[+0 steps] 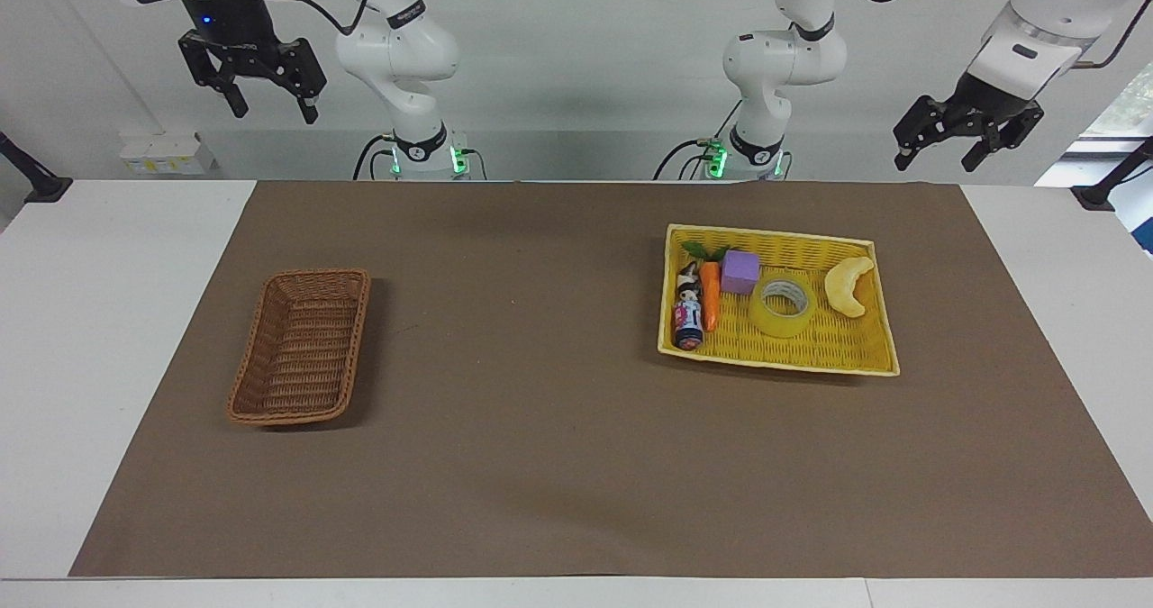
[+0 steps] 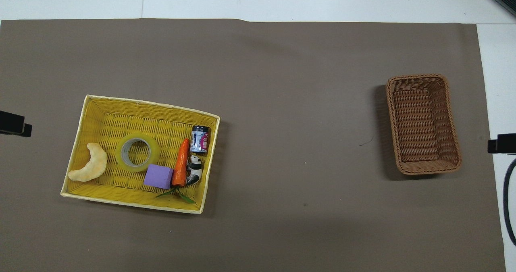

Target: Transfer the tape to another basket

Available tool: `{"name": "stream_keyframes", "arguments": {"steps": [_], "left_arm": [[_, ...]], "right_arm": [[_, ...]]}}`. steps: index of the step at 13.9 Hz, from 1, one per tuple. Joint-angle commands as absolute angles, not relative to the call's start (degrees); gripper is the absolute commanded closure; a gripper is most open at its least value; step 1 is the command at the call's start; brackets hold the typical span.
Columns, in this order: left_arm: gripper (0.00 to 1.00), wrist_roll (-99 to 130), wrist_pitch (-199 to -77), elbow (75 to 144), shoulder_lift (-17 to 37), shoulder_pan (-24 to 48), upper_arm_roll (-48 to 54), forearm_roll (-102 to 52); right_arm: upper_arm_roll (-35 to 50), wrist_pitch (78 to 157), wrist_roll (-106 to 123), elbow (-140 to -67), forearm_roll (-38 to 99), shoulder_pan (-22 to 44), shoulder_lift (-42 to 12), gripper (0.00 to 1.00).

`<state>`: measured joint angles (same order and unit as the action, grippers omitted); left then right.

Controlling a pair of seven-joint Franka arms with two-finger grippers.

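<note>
Brown mat (image 1: 540,464) on white table (image 1: 108,338), both grippers' jaws wide, empty

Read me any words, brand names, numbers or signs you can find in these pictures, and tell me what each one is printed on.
No text can be read here.
Small can in the yellow basket: a pink and blue printed label, too small to read.
Right gripper: a pale marking on its black body, too blurred to read.
Tape, brown basket, left gripper: no print seen.
</note>
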<state>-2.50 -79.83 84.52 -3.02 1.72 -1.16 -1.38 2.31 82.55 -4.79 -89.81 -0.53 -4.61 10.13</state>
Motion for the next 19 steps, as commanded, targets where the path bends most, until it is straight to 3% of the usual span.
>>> {"name": "stream_keyframes", "arguments": {"steps": [1,10,19], "left_arm": [[0.0,-5.25,-78.31,83.83,-2.97,1.05,-0.88,-0.35],[0.0,-5.89,-79.19,85.08,-3.69,0.18,-1.05,-0.53],[0.0,-5.63,-85.07,91.84,-5.36,0.26,-1.05,-0.61]], "right_arm": [[2.46,82.71,-2.73,-85.88,-1.75,-5.01,5.99,0.0],[2.37,85.17,-2.81,-90.09,-1.41,-4.66,8.09,0.0],[2.37,84.73,-3.25,-89.38,-0.53,-5.1,7.73,0.0]]}}
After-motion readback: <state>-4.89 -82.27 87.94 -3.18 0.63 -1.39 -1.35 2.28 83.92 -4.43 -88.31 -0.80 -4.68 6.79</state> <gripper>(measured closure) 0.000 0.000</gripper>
